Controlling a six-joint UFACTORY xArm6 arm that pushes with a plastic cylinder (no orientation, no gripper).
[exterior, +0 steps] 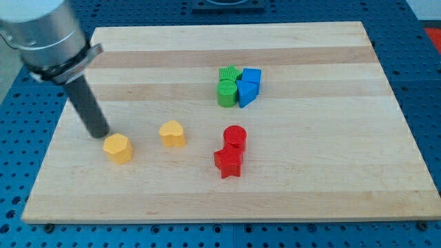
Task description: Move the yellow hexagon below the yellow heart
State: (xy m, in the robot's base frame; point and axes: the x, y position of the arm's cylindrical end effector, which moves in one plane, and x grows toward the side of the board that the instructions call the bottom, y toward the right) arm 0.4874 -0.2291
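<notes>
The yellow hexagon (pixel 118 148) lies on the wooden board at the view's lower left. The yellow heart (pixel 173 133) lies to its right and slightly higher, a short gap between them. My tip (pixel 100 133) rests on the board just to the upper left of the yellow hexagon, touching or nearly touching its edge. The dark rod rises from there toward the view's top left.
A red cylinder (pixel 235 137) and a red star (pixel 228 162) sit together right of the heart. A green cylinder (pixel 226 94), a green star (pixel 229 73), a blue cube (pixel 251 78) and a blue triangular block (pixel 247 94) cluster at upper centre. The board (pixel 331 172) ends near the hexagon's left.
</notes>
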